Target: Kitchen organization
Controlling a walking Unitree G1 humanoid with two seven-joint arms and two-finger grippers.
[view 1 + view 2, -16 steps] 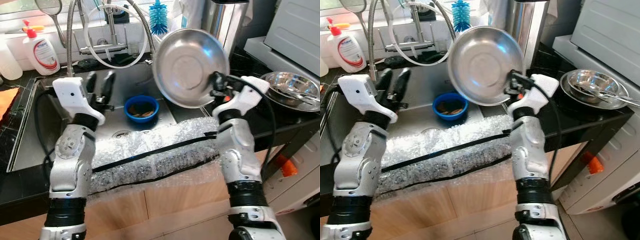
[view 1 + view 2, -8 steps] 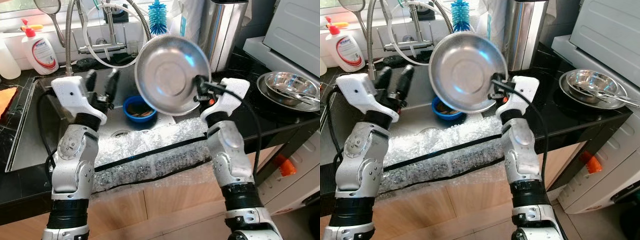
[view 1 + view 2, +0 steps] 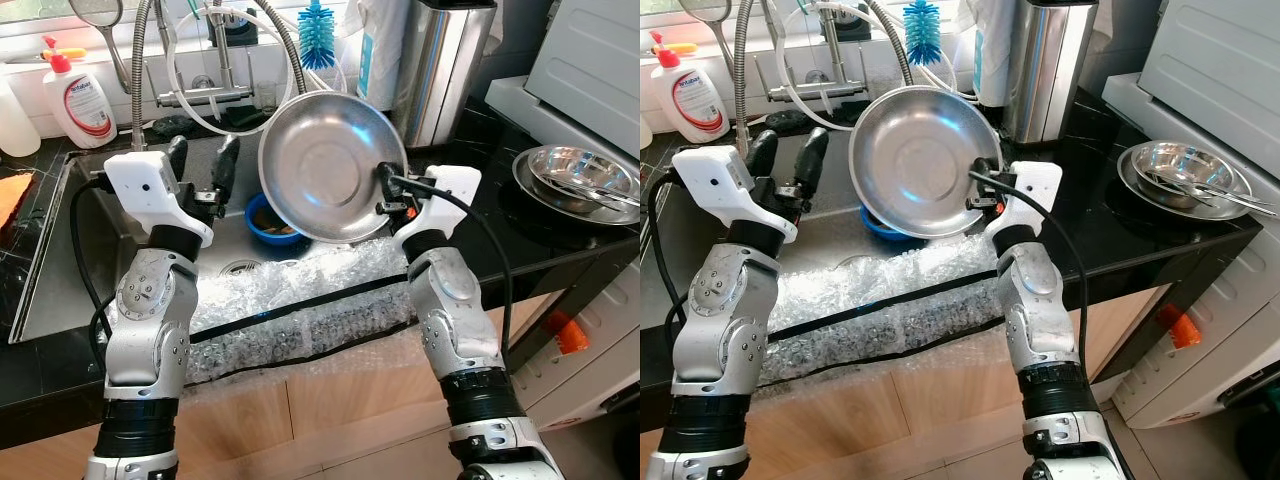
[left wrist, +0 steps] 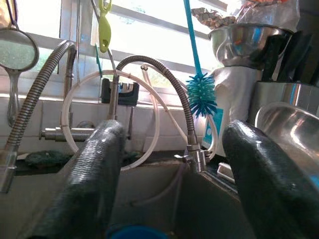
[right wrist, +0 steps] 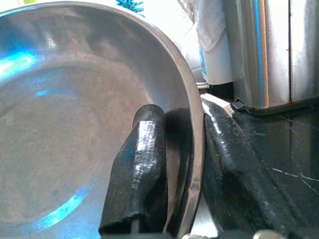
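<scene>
Steel catches the light: a wide pan hangs tilted over the sink, its hollow facing the camera, pinched at its 4 o'clock rim by the right gripper, one finger inside the rim and one behind it. The left gripper hovers at the pan's 9 o'clock, fingers spread and empty, pointing toward the tap. Under the pan, at its 7 o'clock, a blue bowl with brown scraps sits in the basin. Bubble wrap pads the counter's front edge. At 3 o'clock on the dark counter, steel bowls lie stacked with utensils in them.

As for progress, it looks like the middle: the stacked bowls seem dealt with or waiting, the pan is in the air with no resting place yet, and the blue bowl is unwashed in the basin
</scene>
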